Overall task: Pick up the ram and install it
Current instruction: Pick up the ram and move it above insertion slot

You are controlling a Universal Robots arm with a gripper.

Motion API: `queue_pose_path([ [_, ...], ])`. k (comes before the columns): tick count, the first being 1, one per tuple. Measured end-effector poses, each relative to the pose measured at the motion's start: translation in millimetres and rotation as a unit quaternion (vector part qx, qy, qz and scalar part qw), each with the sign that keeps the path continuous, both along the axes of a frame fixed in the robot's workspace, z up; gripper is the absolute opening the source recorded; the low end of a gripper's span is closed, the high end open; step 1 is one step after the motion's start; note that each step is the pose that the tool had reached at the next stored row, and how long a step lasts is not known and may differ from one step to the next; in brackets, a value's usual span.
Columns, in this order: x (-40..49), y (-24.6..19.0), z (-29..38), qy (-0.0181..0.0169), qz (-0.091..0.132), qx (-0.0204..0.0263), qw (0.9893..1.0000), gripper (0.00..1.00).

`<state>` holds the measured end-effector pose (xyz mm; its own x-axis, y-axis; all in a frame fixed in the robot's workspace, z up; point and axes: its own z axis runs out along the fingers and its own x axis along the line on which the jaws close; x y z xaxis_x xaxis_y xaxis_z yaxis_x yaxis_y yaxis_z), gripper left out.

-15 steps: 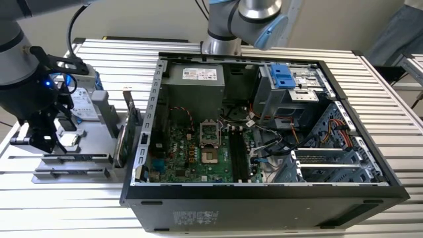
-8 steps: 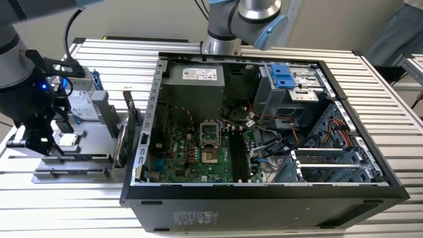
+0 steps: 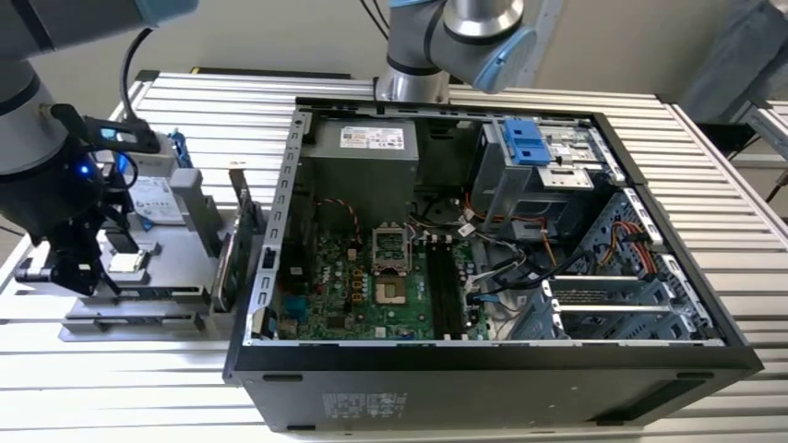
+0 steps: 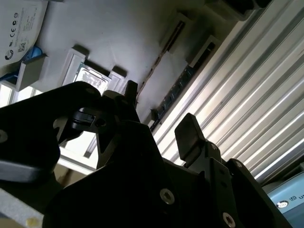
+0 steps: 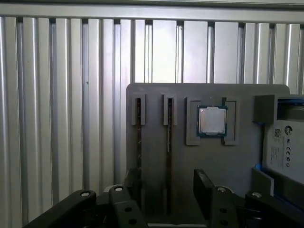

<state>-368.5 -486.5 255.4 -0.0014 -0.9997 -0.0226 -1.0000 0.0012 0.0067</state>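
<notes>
Over the grey tray (image 5: 156, 95) on the bench (image 5: 57, 118), the gripper (image 5: 168, 183) has its jaws apart with nothing between them. The ram (image 4: 176, 89) is in the tray, standing on its long edge in the slot farther from the processor (image 5: 212, 120). The row of dark chips on its face shows in the second wrist view. A second thin board (image 4: 153, 71) sits edge-up in the neighbouring slot, parallel and just beside it. In the first wrist view the fingers (image 5: 204, 190) straddle the slot nearer the processor; in the second wrist view they straddle the ram. So I can't tell which board the gripper is lined up on, or whether a fingertip touches either. The hard drive (image 5: 284, 147), in a blue frame, lies on the far side of the processor from the slots. In the exterior view the arm (image 3: 37, 138) hangs over the tray at the exterior view's left. The open computer case (image 3: 493, 383) lies on its side at the exterior view's right, motherboard (image 3: 357, 286) exposed. A dark upright card (image 3: 249, 231) stands between tray and case. The ram is not in the case.
</notes>
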Motion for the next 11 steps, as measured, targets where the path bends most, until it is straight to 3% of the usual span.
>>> queue_pose_path([
  [11,0.1,-12.1,-13.5,-0.0001,0.000,0.0001,1.0000,1.00],
])
